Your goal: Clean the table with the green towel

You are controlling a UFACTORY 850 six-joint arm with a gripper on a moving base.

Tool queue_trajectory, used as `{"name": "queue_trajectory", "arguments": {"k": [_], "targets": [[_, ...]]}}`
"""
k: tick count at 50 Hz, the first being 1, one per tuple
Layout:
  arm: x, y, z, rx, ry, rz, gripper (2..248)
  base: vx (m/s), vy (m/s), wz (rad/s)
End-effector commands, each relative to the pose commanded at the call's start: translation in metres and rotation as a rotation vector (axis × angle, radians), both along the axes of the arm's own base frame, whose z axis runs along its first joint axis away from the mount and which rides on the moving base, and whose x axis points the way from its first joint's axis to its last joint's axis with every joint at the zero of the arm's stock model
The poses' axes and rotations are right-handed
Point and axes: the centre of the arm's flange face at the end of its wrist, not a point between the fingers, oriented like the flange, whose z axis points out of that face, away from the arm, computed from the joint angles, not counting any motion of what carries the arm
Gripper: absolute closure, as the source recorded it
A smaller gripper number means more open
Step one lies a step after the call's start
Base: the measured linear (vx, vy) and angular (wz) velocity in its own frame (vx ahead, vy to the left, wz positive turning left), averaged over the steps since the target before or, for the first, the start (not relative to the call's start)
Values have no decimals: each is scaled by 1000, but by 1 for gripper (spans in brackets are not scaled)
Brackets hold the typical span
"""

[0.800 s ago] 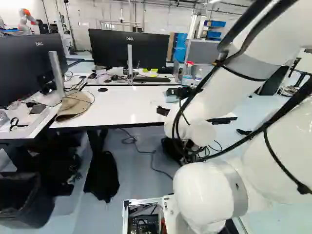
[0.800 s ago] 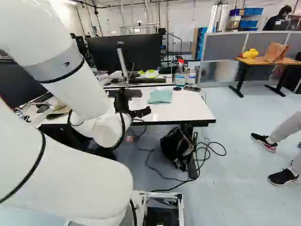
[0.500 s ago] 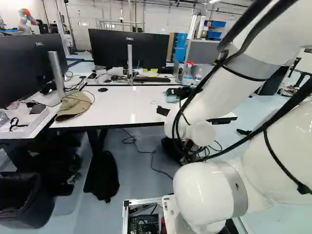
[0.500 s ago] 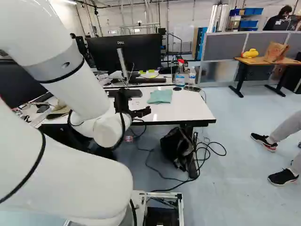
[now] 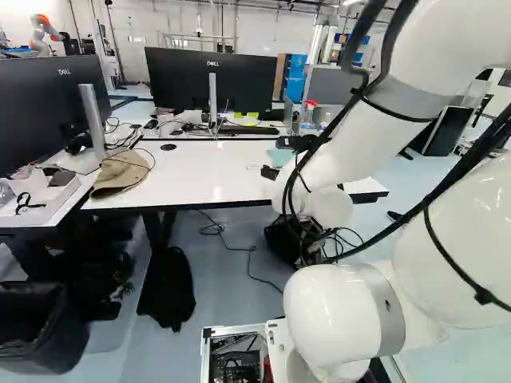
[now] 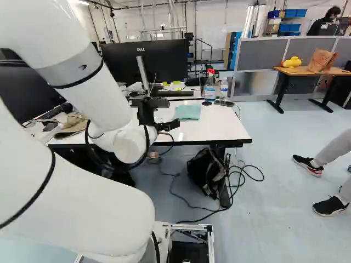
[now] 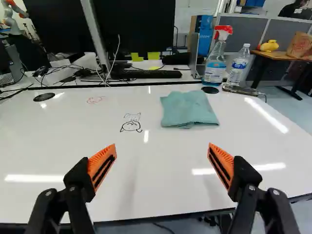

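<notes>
In the right base view my gripper (image 6: 167, 114) hangs over the white table (image 6: 219, 127), near the green towel (image 6: 187, 112). The wrist view shows the gripper (image 7: 162, 148) open, its orange-padded fingers wide apart with only bare tabletop visible between them. Ahead of it, on the side of the finger nearer the bottles, the towel (image 7: 187, 108) lies folded flat, untouched. A black doodle (image 7: 131, 123) marks the tabletop ahead of the gap between the fingers. Farther off is a faint red mark (image 7: 95, 99).
A spray bottle (image 7: 216, 58) and a clear bottle (image 7: 239, 66) stand behind the towel. Monitors (image 5: 211, 80) rise behind the table. A crumpled tan cloth item (image 5: 122, 173) lies at its left. A black bag (image 6: 207, 171) and cables are underneath. Another robot (image 5: 41, 33) stands far back.
My arm has shifted a little, carrying the open gripper slightly rightward in the right base view. More of the towel now shows in the left base view. The base and towel have stayed put.
</notes>
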Motion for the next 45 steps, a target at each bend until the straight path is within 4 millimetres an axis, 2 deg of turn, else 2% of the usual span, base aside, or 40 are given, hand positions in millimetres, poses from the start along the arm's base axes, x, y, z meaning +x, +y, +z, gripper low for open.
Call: {"name": "queue_trajectory", "arguments": {"k": [45], "targets": [[80, -42, 47, -10, -92, -97, 3, 0, 0, 0]]}}
